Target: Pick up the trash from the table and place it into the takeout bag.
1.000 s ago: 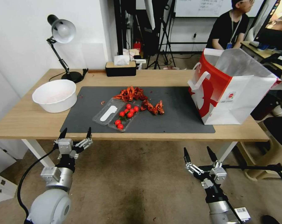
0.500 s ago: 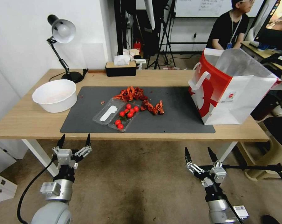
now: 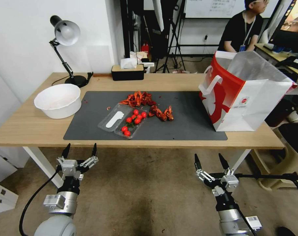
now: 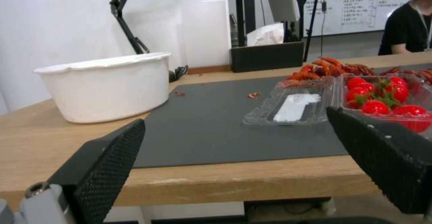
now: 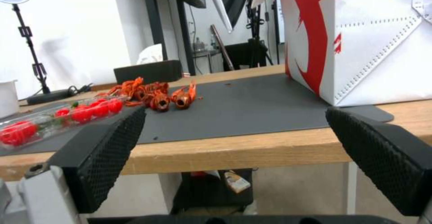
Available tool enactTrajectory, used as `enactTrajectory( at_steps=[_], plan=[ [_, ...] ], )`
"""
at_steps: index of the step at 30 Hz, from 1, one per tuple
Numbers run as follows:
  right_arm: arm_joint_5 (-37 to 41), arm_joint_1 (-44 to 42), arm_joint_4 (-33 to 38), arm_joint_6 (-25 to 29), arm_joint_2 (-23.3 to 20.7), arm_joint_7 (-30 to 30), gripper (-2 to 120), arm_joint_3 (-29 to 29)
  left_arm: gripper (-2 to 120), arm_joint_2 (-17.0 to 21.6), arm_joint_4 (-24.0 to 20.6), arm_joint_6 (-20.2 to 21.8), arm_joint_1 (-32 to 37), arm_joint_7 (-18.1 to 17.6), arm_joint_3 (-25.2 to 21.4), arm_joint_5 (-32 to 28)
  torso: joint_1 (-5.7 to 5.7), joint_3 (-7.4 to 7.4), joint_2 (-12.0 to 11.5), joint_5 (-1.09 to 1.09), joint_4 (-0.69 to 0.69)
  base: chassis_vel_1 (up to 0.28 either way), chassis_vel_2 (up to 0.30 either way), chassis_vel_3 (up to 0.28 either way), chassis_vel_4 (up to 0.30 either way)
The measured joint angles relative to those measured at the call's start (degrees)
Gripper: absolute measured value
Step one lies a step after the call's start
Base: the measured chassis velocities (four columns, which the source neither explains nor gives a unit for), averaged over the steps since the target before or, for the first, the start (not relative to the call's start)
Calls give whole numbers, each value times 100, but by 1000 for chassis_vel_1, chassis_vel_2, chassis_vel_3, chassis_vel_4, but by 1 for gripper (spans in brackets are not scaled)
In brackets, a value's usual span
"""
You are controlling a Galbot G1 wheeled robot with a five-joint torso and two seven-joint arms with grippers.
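Trash (image 3: 140, 98) beyond left gripper (image 3: 80, 150)

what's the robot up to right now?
Nothing is held. The left hand and right hand hang open below the table's near edge. On the dark mat lie red crayfish shells and an open clear tray of cherry tomatoes; a white bowl sits to the left. The takeout bag stands open on the right.

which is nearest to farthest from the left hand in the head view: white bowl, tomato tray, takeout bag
From the left hand, below the table's near edge:
1. Tomato tray, on the mat ahead and to its right.
2. White bowl, on the table's left end; close to the tray's distance.
3. Takeout bag, far right.
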Motion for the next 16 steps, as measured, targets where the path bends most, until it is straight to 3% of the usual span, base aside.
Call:
enactTrajectory(
  at_steps=[16],
  plan=[
    [-6, -1, 6, 3, 0, -3, 100, 0, 100, 5, 3, 17, -6, 1, 1, -4, 0, 0, 0, 0, 0, 0, 0, 0, 0]
  ],
)
